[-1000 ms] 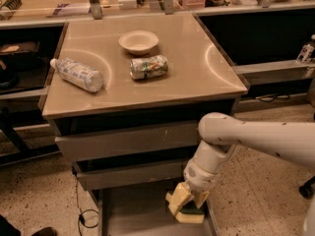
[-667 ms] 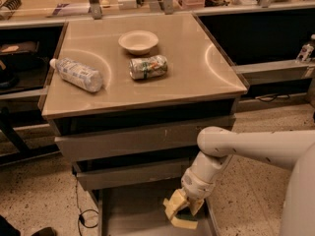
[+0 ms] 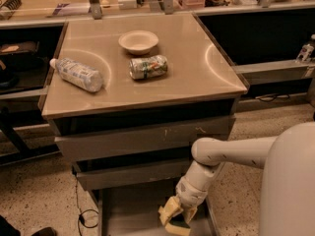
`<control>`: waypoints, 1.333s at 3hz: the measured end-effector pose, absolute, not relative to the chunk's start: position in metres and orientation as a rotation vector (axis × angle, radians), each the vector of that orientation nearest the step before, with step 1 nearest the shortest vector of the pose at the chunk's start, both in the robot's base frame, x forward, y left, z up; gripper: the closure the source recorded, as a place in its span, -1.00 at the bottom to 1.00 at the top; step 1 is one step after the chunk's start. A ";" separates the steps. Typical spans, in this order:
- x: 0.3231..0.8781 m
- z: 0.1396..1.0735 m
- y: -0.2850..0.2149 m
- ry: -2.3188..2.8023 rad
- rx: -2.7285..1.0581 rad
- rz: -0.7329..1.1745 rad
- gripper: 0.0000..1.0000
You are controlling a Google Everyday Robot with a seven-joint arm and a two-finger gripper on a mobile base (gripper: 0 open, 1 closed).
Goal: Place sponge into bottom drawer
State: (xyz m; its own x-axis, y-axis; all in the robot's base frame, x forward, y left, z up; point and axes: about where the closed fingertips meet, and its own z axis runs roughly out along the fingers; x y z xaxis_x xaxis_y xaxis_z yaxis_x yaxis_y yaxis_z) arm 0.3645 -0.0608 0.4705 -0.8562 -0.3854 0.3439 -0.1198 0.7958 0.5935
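Note:
The bottom drawer (image 3: 132, 211) is pulled out below the cabinet, and its grey flat floor shows. My gripper (image 3: 175, 219) hangs over the right part of that drawer, pointing down, at the end of the white arm (image 3: 231, 151). It is shut on the sponge (image 3: 179, 227), a small yellow block with a dark green side, held just above the drawer floor. The gripper hides much of the sponge.
The middle drawer (image 3: 133, 173) and the scratched top drawer front (image 3: 142, 139) are above. On the cabinet top lie a plastic bottle (image 3: 78, 74), a crushed can (image 3: 148, 66) and a white bowl (image 3: 138, 41). A cable (image 3: 81, 215) lies on the floor at the left.
My gripper with the sponge has moved a little left and lower over the open bottom drawer. The things on the cabinet top have not moved.

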 end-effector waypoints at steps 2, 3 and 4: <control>0.364 0.397 -0.046 -2.538 0.197 -0.901 1.00; 0.373 0.352 -0.045 -2.544 0.074 -0.978 1.00; 0.379 0.316 -0.036 -2.508 -0.003 -1.051 1.00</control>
